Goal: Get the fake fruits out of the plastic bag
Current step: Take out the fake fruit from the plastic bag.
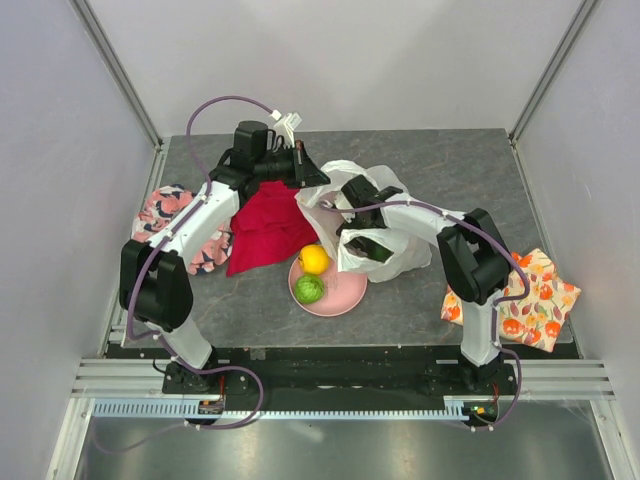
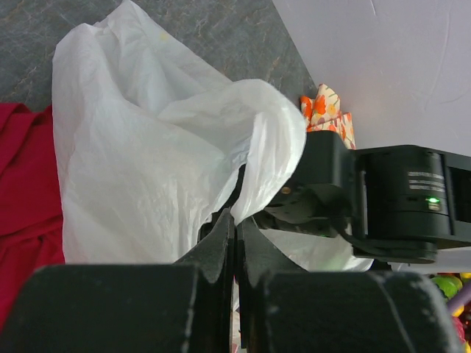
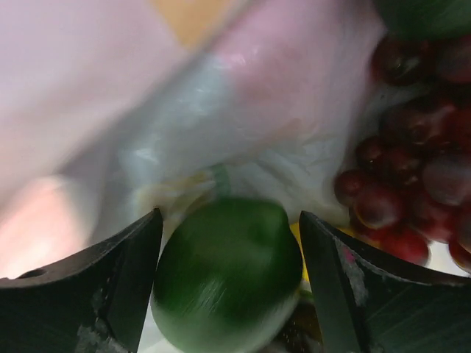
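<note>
With the left gripper (image 2: 234, 224) pinching the plastic bag (image 2: 147, 147) by its rim, a green avocado (image 3: 228, 283) inside sits between the spread fingers of the right gripper (image 3: 229, 215).

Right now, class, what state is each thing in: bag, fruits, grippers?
Thin white plastic bag: mouth open, rim pinched.
Left gripper: shut on the bag's rim.
Right gripper: inside the bag, fingers flanking a fruit; grip unclear.
Glossy dark green plastic fruit: bagged, between those fingers.
Dark red grape bunch: bagged.
Yellow-orange citrus: out, on the round pink plate.
Green lime: on that plate too.
</note>
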Controlling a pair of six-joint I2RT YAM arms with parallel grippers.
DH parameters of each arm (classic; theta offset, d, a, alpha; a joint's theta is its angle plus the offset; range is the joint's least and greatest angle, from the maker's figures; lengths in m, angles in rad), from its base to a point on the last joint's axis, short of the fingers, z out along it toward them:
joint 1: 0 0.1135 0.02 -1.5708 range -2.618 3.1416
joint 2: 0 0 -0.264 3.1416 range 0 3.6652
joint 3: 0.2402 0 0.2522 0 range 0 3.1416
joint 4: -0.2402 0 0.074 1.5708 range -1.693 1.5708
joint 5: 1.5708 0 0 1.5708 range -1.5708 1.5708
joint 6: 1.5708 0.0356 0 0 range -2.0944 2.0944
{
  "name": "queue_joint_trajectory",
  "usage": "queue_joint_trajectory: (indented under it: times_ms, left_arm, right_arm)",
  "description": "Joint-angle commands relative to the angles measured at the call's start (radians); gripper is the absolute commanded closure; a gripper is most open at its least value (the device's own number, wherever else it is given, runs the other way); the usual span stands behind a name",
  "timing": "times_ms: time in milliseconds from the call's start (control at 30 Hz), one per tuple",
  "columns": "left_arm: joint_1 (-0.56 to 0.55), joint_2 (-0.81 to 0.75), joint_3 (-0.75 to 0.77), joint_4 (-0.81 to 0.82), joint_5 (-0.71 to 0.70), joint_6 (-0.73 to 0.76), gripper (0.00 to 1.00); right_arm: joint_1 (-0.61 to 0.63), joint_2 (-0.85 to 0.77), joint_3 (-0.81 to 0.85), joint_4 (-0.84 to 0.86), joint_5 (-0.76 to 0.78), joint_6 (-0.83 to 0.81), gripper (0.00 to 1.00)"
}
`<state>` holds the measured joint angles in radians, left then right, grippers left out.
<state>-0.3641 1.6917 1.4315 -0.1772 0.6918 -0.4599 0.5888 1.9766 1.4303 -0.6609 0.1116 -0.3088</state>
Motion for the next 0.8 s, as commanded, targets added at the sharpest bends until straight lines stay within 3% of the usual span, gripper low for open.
queue_joint_trajectory:
  times_ms: [0,67,100,200,300,467,633,767]
  left_arm:
    - [0.007,-0.009,0.037,0.012,0.017,0.044,0.98]
    - [0.005,-0.009,0.035,0.010,0.017,0.044,0.99]
    - [0.005,-0.007,0.035,0.010,0.018,0.043,0.98]
    - [0.007,-0.003,0.043,0.016,0.018,0.040,0.98]
    - [0.007,0.013,0.063,0.019,0.020,0.043,0.98]
    - [0.007,0.055,0.136,0.025,0.032,0.040,0.98]
    - [0.007,0.091,0.196,0.031,0.037,0.052,0.98]
    - [0.011,0.117,0.244,0.039,0.077,0.061,0.98]
  right_arm:
    - [-0.012,0.027,0.044,0.006,0.123,0.010,0.25]
    - [-0.014,0.022,0.045,0.004,0.131,-0.004,0.34]
    - [-0.014,0.005,0.045,0.003,0.128,-0.007,0.44]
    - [-0.015,-0.091,0.042,0.004,0.112,-0.041,0.53]
    - [-0.023,-0.244,0.059,-0.031,0.013,-0.087,0.53]
    - [-0.020,-0.517,0.081,-0.127,-0.317,-0.179,0.51]
    - [0.063,-0.568,0.154,-0.218,-0.362,-0.168,0.51]
    - [0.129,-0.486,0.277,-0.206,-0.447,-0.104,0.52]
